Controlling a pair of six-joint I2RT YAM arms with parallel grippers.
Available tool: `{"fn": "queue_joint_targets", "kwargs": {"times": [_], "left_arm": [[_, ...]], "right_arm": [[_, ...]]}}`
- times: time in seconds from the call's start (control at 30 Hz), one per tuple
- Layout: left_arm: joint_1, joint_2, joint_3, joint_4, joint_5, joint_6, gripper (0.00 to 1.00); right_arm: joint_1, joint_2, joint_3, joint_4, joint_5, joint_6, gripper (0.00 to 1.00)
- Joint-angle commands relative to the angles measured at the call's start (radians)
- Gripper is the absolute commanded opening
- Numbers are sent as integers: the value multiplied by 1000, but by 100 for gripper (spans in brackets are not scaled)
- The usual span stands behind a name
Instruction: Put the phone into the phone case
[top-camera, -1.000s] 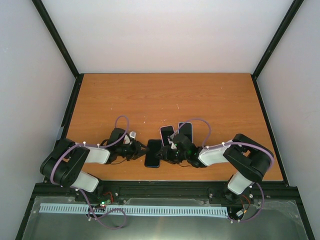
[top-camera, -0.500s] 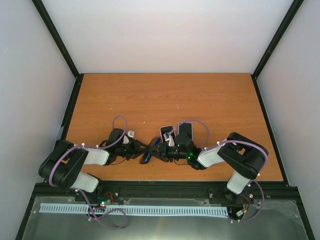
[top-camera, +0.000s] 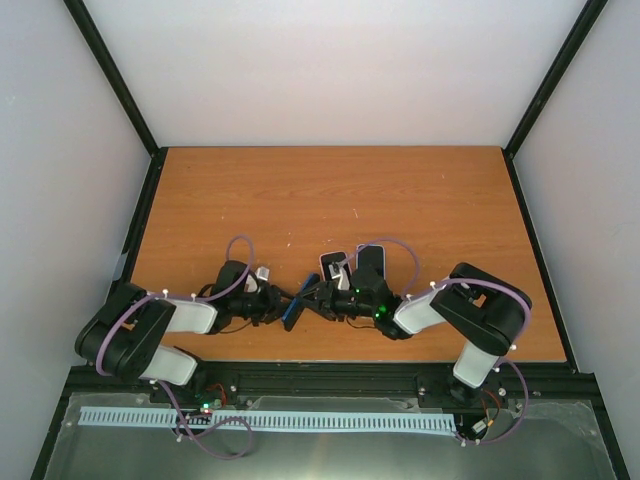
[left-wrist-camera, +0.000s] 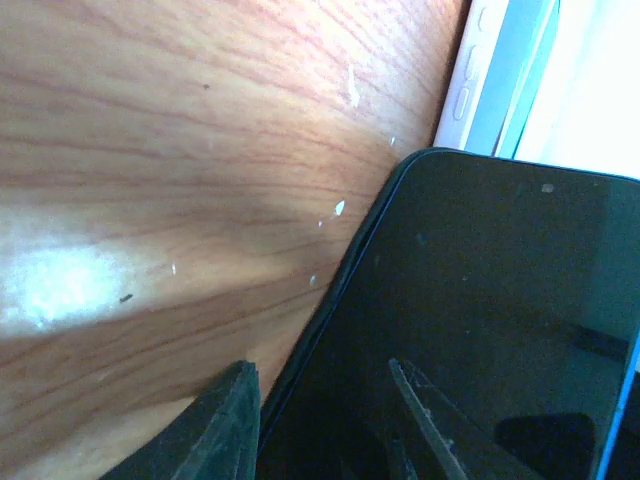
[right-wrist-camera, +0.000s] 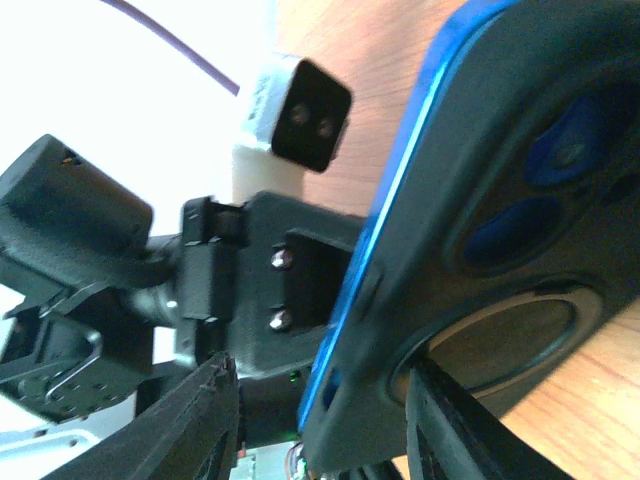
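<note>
Phone case (black, blue rim) stands tipped on its edge near the front of the worktop, with the left tool and right tool each part open against it.

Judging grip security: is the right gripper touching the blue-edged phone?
Touching. Right wrist view shows the blue-edged phone between the right gripper's fingers, one pressed on its back.
</note>
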Motion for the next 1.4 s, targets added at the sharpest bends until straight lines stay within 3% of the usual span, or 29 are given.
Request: {"fn": "queue_joint_targets", "kwargs": {"times": [0.0, 0.27, 0.8, 0.87, 0.97, 1.07, 1.37], "left_arm": [[-22, -13, -1, 9, 67, 2, 35], [-72, 32, 51, 2, 71, 15, 35], [-98, 82, 54, 38, 52, -7, 38], [-99, 89, 55, 41, 52, -5, 38], [-98, 100, 50, 50, 49, -5, 39], [-99, 113, 50, 58, 53, -5, 39], [-99, 86, 56, 36, 50, 5, 43]], "right_arm": [[-7, -7, 3, -58, 57, -21, 46], [-11, -114, 3, -247, 121, -72, 45], [-19, -196, -9, -407, 201, -123, 18], [-19, -199, -2, -427, 204, -126, 20], [-19, -190, 17, -464, 198, -137, 30], [-20, -182, 19, -466, 195, -137, 31], [-19, -240, 22, -531, 242, -212, 10]]}}
